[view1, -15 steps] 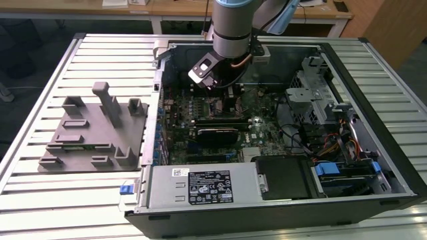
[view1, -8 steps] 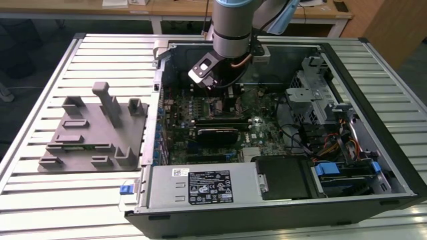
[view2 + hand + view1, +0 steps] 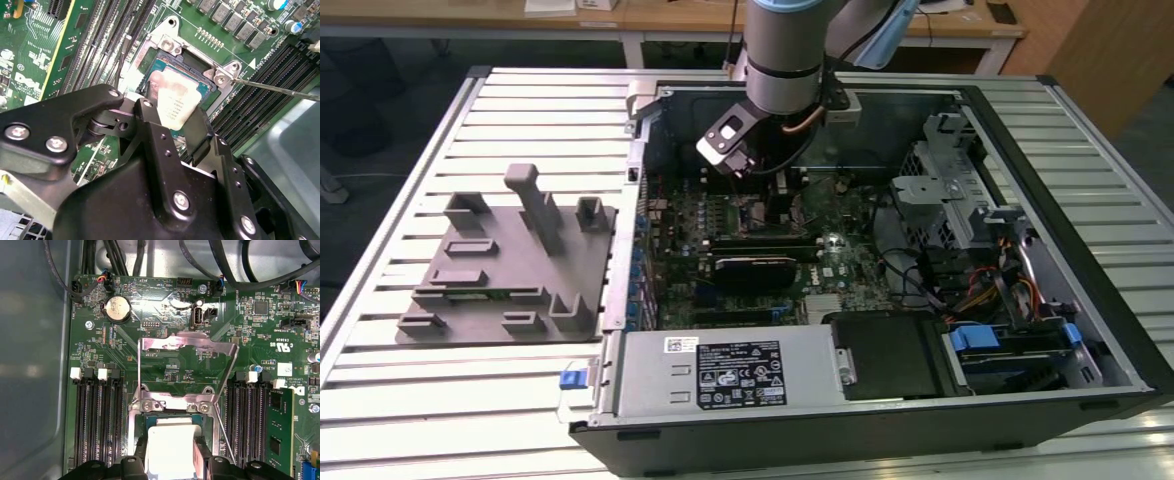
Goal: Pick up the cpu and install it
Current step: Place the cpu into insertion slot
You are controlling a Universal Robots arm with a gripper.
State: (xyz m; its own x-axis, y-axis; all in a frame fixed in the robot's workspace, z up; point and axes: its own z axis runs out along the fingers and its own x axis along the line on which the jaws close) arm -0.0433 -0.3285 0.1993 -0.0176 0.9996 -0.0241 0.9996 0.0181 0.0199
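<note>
Jaws clamping cpu (image 3: 171,450) flat over socket (image 3: 170,404)

A slatted metal table (image 3: 440,400) carries a grey holder block (image 3: 494,270) beside an open computer case (image 3: 854,437).

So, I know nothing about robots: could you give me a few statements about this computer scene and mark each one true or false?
1. The gripper holds the cpu at the socket. True.
2. The socket's metal load plate is closed over the cpu. False: it stands flipped open.
3. The grey holder block lies inside the computer case. False: it sits on the slatted table, at the exterior view's left of the case.
4. A coin battery sits on the motherboard. True.
</note>
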